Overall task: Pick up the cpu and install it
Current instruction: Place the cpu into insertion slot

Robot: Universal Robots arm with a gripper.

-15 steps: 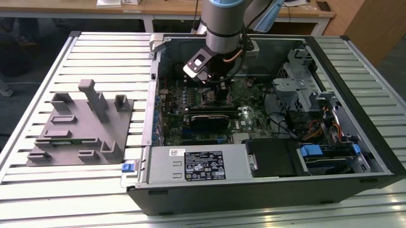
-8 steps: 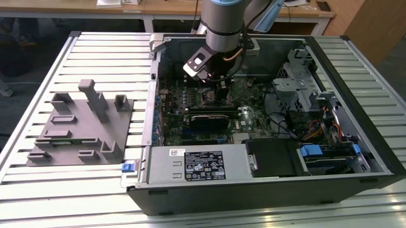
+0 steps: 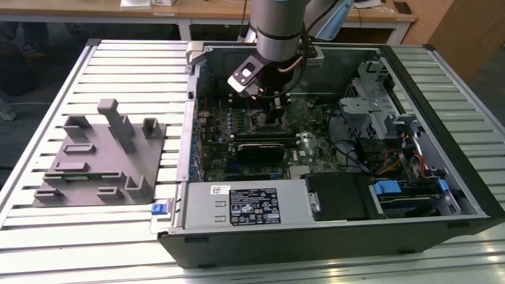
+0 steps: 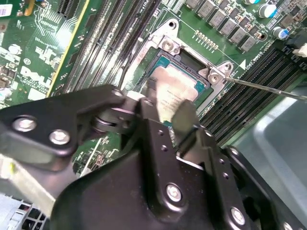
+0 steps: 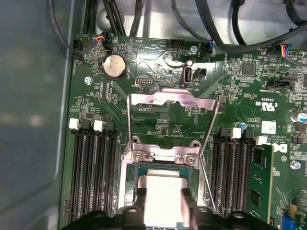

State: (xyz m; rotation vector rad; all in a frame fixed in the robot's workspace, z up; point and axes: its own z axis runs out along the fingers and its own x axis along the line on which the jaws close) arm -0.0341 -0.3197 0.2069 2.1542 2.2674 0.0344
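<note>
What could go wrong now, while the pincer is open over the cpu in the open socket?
1. The pincer is open over the cpu, right at the socket frame. If the chip is slightly tilted or shifted there, it may sit askew or jam.
2. The thin retention lever lies close beside the socket. The pincer could catch or bend it when it moves.

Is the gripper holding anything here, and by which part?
Nothing yet; the fingers of the gripper are still open over the cpu in the open socket.
</note>
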